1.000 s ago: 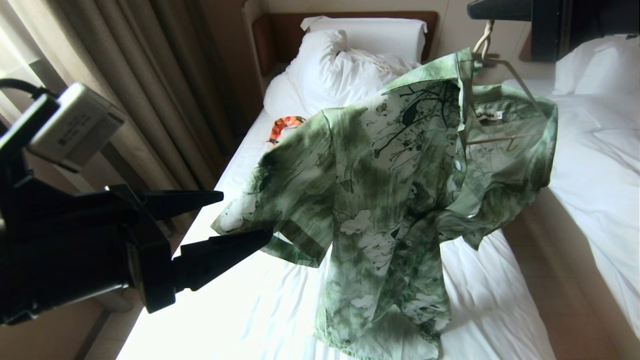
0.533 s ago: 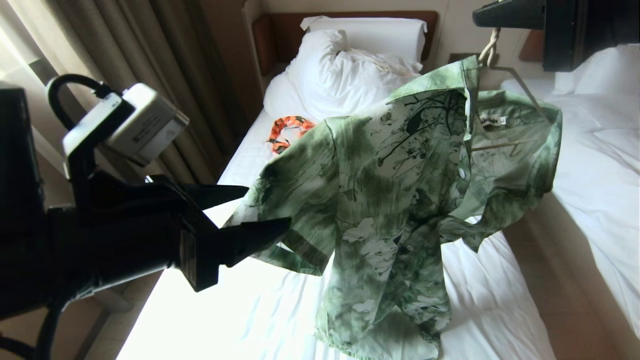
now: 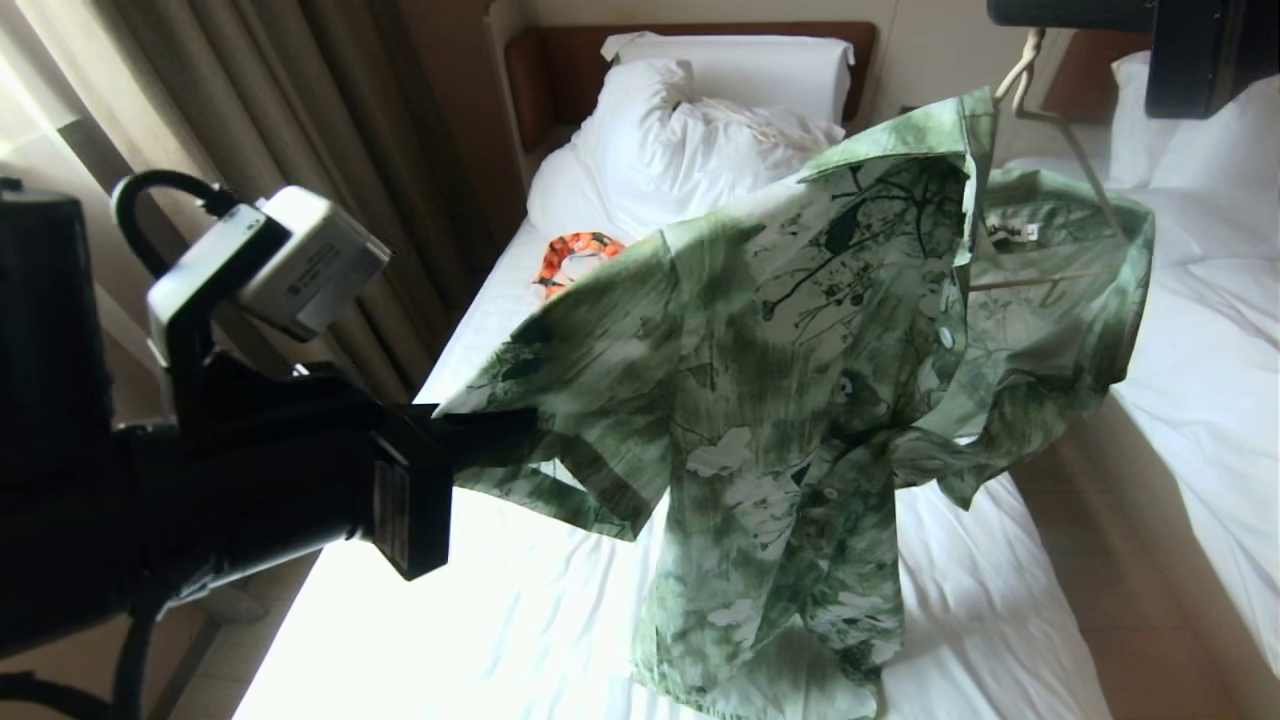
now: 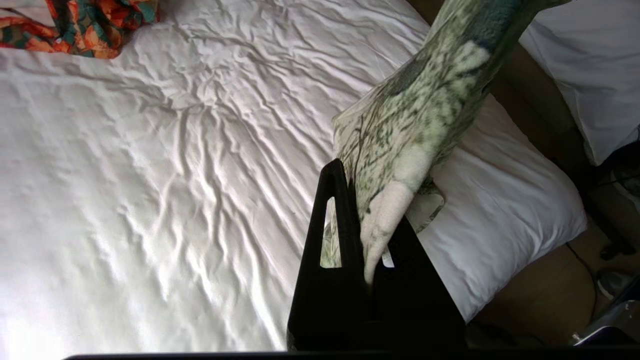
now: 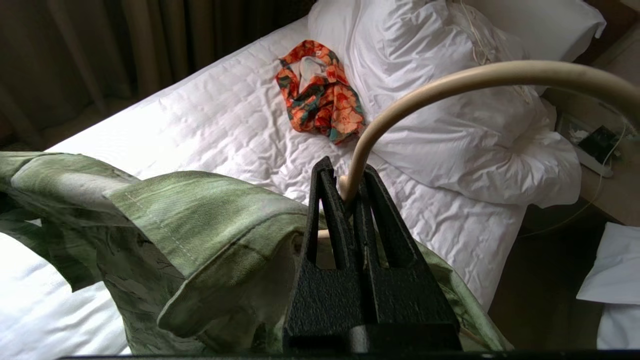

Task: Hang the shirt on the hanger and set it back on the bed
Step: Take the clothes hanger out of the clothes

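Left wrist view: left pincer (image 4: 372, 235) now clamped on shirt (image 3: 800, 400) sleeve edge — jaws stood wide a second ago, sleeve between them. Right pincer (image 5: 345, 195) pinches hanger (image 5: 450, 82) at base of hook, up near top right of head view. Shirt hangs in air over bed (image 3: 520, 600), one shoulder on hanger, hem brushing sheet. Judgement: sleeve grip lets left arm spread fabric — other shoulder not yet seated.

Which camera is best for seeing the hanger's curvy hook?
The right wrist view: the hanger hook arches large across it, with the right gripper shut on its stem. The head view shows the hook only small at the top, above the shirt. The left wrist view shows no hanger, just the left gripper clamping the shirt's sleeve.
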